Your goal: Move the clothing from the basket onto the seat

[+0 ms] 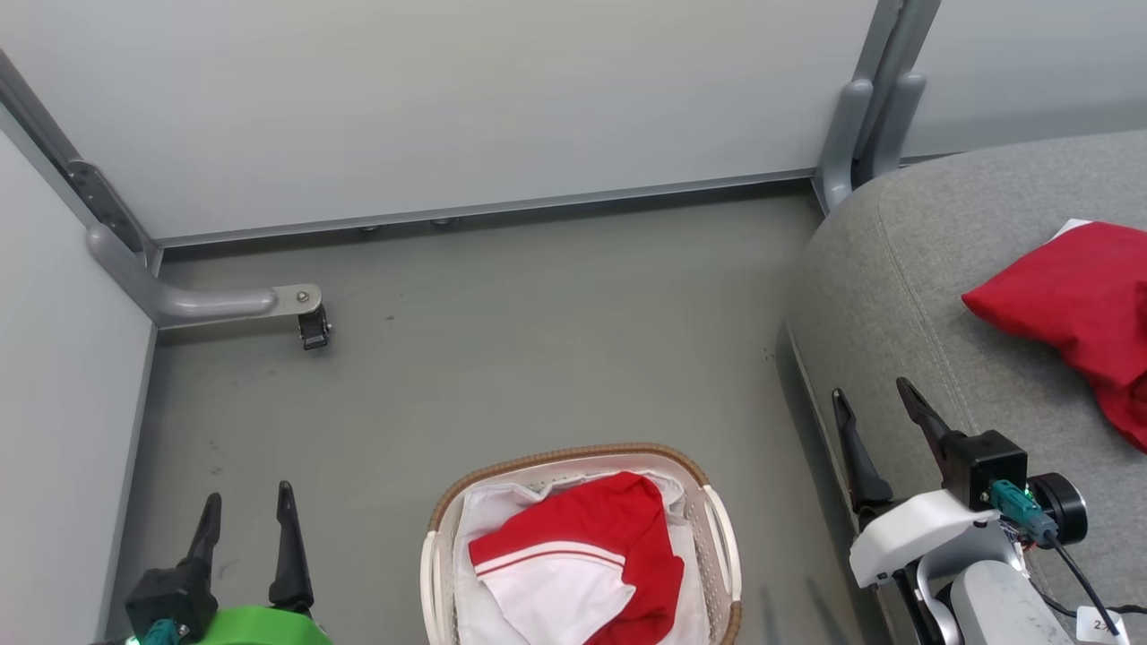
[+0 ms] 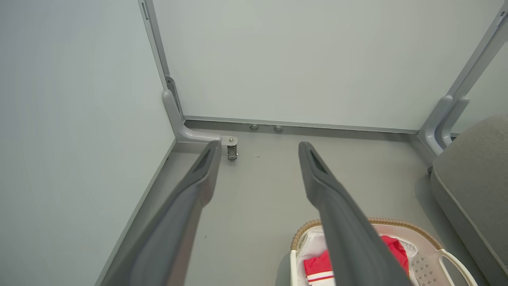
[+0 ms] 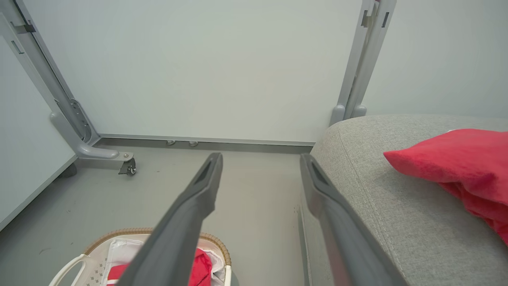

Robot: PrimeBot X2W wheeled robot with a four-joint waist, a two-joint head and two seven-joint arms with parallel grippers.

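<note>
Grey floor (image 1: 538, 340) runs back to pale wall panels (image 1: 448, 107). On it stands the basket (image 1: 573, 455), where one red garment (image 1: 618, 528) with white stripes lies crumpled on the white liner (image 1: 484, 511). Right of the basket rises the seat (image 1: 905, 296), and the second red garment (image 1: 1075, 296) rests on it, well apart from the basket. The left gripper (image 1: 249, 491) hangs left of the basket, fingers spread wide and empty. The right gripper (image 1: 870, 386), right of the basket at the seat's edge, is equally wide and holds nothing. A caster (image 1: 314, 327) sits beyond the basket, to its left.
</note>
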